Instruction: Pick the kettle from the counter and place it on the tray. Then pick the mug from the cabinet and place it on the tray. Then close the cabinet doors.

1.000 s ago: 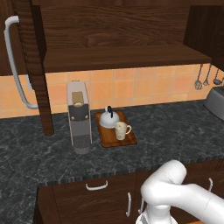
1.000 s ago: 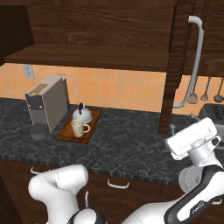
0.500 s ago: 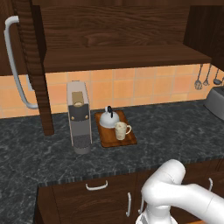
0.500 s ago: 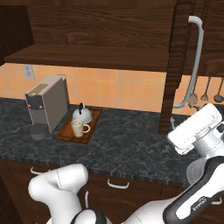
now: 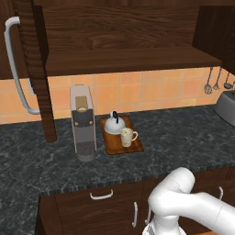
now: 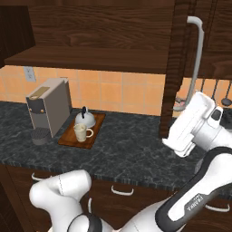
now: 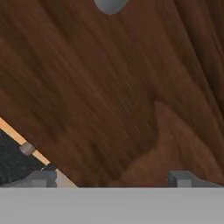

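Note:
The silvery kettle (image 5: 112,124) and the cream mug (image 5: 128,136) both stand on the reddish-brown tray (image 5: 120,146) on the dark counter (image 5: 183,137); the same kettle (image 6: 84,118) and mug (image 6: 81,132) show in the right base view. Both cabinet doors stand open: the left door (image 5: 36,69) and the right door (image 6: 179,68) with its silver bar handle (image 6: 197,59). My white hand (image 6: 189,123) hovers close to the right door's lower end. In the hand view my gripper (image 7: 113,177) is open, its tips spread wide, facing wood grain (image 7: 113,96) at close range.
A tall grey coffee machine (image 5: 82,121) stands just left of the tray. The cabinet shelf (image 5: 128,59) is bare. A toaster (image 5: 226,106) and hanging utensils (image 5: 215,82) are at the far right. Drawers with silver handles (image 5: 102,195) lie under the counter.
My hand has risen and shifted left toward the right cabinet door. The kettle, mug and tray have not moved.

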You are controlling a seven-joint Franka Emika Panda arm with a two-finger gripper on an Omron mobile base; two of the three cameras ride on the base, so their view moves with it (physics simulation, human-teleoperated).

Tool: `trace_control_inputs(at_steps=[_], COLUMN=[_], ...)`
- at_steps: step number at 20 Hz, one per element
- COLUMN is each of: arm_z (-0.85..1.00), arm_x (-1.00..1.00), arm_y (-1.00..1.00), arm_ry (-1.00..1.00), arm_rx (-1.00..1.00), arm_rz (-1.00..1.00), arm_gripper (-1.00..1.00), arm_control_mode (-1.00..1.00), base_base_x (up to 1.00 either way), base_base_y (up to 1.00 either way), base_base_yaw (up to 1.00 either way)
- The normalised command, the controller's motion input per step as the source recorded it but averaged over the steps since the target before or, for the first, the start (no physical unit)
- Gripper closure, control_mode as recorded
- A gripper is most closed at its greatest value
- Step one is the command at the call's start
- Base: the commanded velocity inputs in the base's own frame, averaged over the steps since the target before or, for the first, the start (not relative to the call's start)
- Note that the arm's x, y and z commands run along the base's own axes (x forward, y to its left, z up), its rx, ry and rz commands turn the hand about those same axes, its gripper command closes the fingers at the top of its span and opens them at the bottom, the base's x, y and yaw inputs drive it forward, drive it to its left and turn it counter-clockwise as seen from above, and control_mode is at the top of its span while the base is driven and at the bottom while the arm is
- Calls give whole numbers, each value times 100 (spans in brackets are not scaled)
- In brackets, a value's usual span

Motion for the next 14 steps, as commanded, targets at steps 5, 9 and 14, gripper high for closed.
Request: trace_control_inputs(at_steps=[5, 9, 14], arm_z=[32, 20, 1], arm_x=[-19, -9, 2], arm_y=[70, 77, 93], arm_ry=[0, 0, 3], arm_rx=[-28, -25, -22], arm_rz=[0, -7, -18], arm_gripper=[-100, -100, -100], arm_control_mode=[-100, -100, -100], base_base_x=[0, 0, 0], base_base_y=[0, 0, 0], base_base_yaw=[0, 0, 0])
